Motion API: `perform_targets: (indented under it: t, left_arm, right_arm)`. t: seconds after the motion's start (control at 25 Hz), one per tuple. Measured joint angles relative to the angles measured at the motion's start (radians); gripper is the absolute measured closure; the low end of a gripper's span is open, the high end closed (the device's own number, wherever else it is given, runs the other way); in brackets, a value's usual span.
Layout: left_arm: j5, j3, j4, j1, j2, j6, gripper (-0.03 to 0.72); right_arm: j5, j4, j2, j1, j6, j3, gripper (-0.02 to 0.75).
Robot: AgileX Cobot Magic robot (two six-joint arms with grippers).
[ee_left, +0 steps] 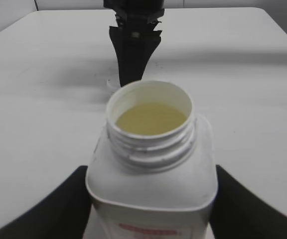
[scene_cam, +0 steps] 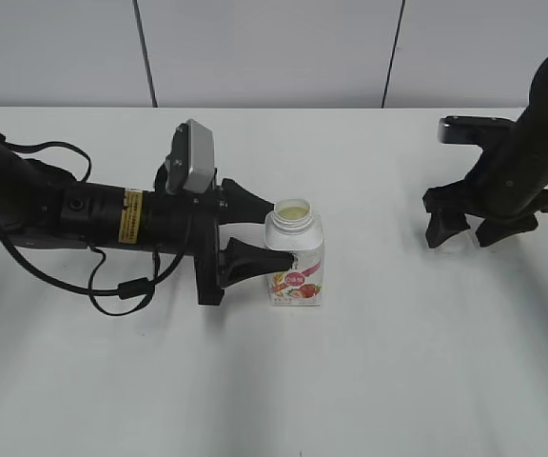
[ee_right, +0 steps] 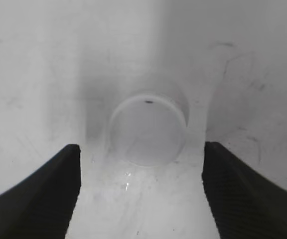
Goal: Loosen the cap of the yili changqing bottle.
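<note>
The yili changqing bottle (scene_cam: 298,271) stands upright mid-table, white with a red-pink label. Its neck is open and shows pale yellow liquid (ee_left: 151,118). My left gripper (scene_cam: 279,236) is shut on the bottle's body from the left, one finger on each side (ee_left: 151,214). The white cap (ee_right: 148,130) lies flat on the table, apart from the bottle, at the far right. My right gripper (scene_cam: 466,233) is open and points down over the cap. Its fingers (ee_right: 141,148) stand either side of the cap without touching it.
The white table (scene_cam: 398,381) has faint scuff marks. A grey panelled wall (scene_cam: 274,48) runs behind its far edge. My right gripper also shows in the left wrist view (ee_left: 133,55), beyond the bottle. Black cables (scene_cam: 122,286) trail beside my left arm.
</note>
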Motion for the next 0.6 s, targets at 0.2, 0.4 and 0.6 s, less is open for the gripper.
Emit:
perform_targets:
  t: [0.2,0.4,0.6]
  left_arm:
    - [-0.028,0.000,0.020,0.000,0.000,-0.014,0.131]
    - [-0.036,0.000,0.110,0.017,0.000,-0.053,0.069]
    - [-0.034,0.000,0.247,0.080,-0.033,-0.113,0.082]
  right_arm:
    - [0.029,0.010,-0.054,-0.001,-0.010,0.000,0.155]
    - [0.057,0.016,-0.125,-0.001,-0.015,0.000,0.156]
    - [0.092,0.030,-0.190,-0.001,-0.018,0.000,0.158]
